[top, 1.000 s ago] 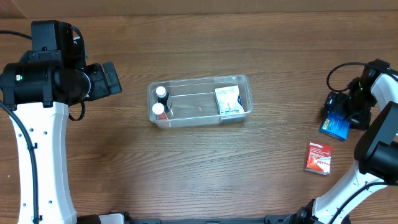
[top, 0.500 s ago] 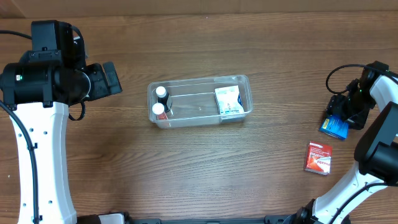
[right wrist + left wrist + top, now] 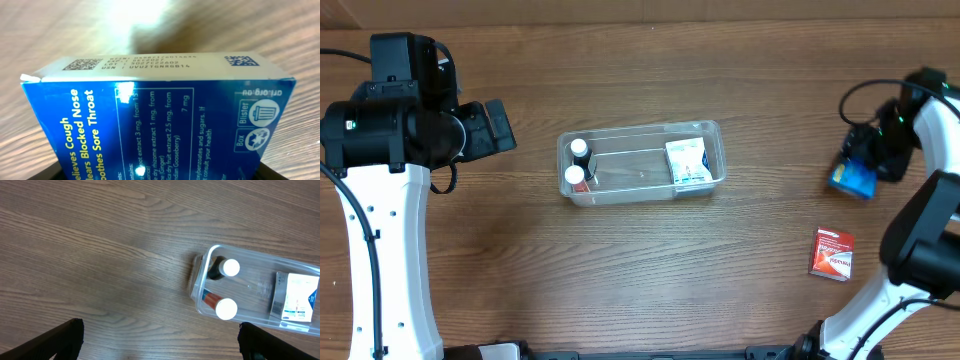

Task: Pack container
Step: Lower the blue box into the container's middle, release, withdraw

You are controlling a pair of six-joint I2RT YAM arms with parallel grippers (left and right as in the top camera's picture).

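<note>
Overhead view, and it is brown wood-grain table across nearly the whole frame, long streaks running left to right, with a paler band along the top edge. Dead centre sits the container, flat on the wood, long side across the picture. At its left end stand two white-capped bottles, one behind the other; at its right end lies a white box. The middle of the tub is bare.

Over on the right, well apart from the container, the right gripper is clamped on a blue box, which sits tilted. A black cable loops above that arm. Nearer the front edge, a red box lies flat on the table.

Right wrist view: the blue box fills the picture, white printed flap on top, and the wood behind it is a soft blur.

On the left, the left gripper hangs beside the container, not touching it. Left wrist view: its dark fingers stand wide apart at the bottom corners, nothing between them, just grey-brown grain. The container shows at the right of that frame, bottle caps facing the lens, the white box at the far end.
</note>
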